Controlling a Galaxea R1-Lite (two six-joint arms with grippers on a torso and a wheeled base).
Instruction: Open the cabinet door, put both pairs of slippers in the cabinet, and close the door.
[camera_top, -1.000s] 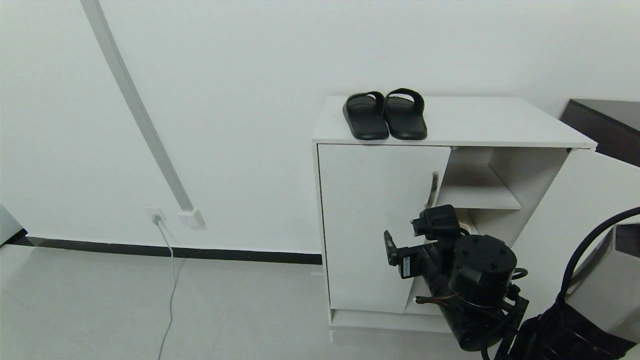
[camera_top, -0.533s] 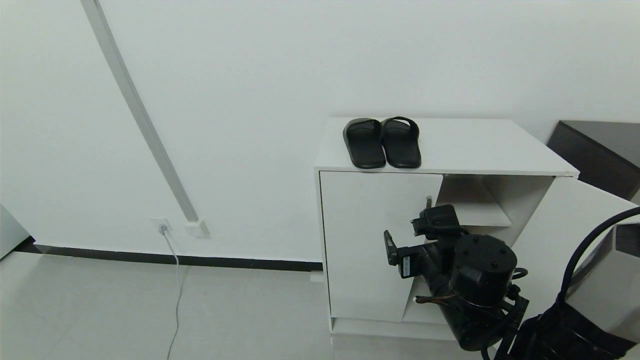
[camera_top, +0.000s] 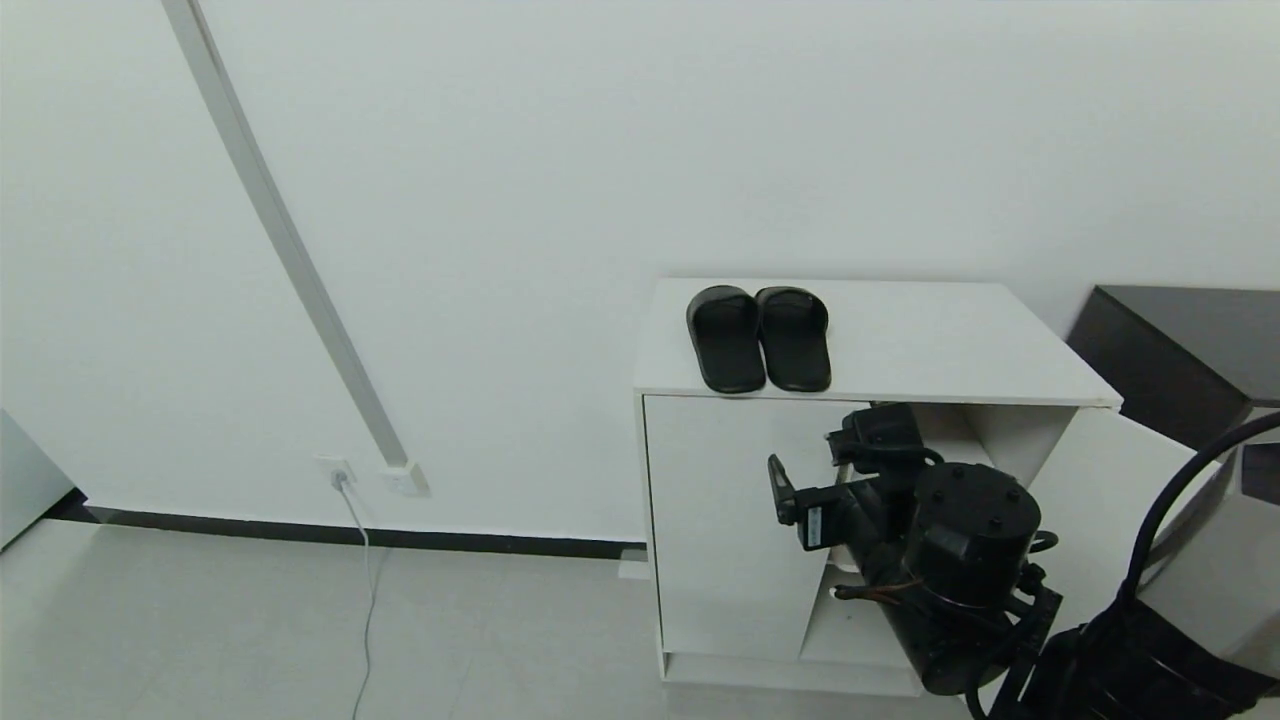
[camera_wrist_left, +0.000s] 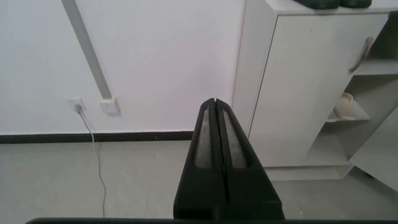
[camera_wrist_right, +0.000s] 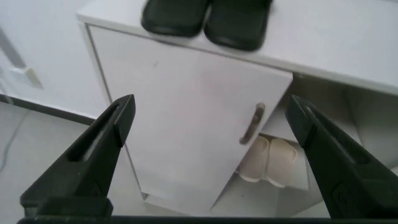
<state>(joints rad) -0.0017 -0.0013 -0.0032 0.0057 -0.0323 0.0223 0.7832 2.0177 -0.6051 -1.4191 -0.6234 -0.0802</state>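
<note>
Slippers are the job here, and I think the step now is to get the black slippers (camera_top: 758, 338) into the cabinet (camera_top: 950, 340). They sit side by side, touching, on the left part of its top. The right pincer (camera_wrist_right: 209, 106) has its fingers wide apart and holds nothing; it hangs in front of the cabinet, lower than the top. The left pincer (camera_wrist_left: 215, 106) has its fingers pressed together, also with nothing in it, well apart from the cabinet. To do this well, the right pincer should go up over the black pair, come down where the two shoes meet, and pinch both inner sides so they lift as one. They look soft, so squeeze gently. Then carry them around to the open door (camera_top: 1100, 480) on the right and set them on a free shelf, not on the pale slippers (camera_wrist_right: 268, 160) lying inside, low down. Try not to bump that door. Counting: two pairs, one black and one pale, four shoes in all; one cabinet; two doors, one open, one shut door (camera_top: 730, 520) on the left; two pincers.
</note>
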